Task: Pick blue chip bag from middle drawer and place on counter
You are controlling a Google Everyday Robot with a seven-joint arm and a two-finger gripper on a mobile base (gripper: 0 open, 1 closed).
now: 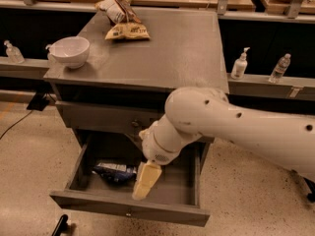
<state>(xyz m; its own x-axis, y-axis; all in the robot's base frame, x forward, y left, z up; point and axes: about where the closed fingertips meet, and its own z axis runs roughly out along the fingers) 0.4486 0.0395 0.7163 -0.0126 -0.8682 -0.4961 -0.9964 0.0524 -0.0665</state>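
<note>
The blue chip bag (114, 172) lies in the left half of the open middle drawer (128, 208), which is pulled out from under the counter (167, 53). My gripper (145, 181), cream-coloured, hangs down from the white arm into the drawer opening. It sits just right of the bag, with its tip near the drawer's front panel. It holds nothing that I can see. The arm covers the drawer's back right part.
On the counter stand a white bowl (70, 50) at the left edge, and at the back a yellow-tan chip bag (128, 31) and a white-and-brown striped bag (115, 9). Bottles (239, 64) stand on the shelf to the right, one (12, 52) to the left.
</note>
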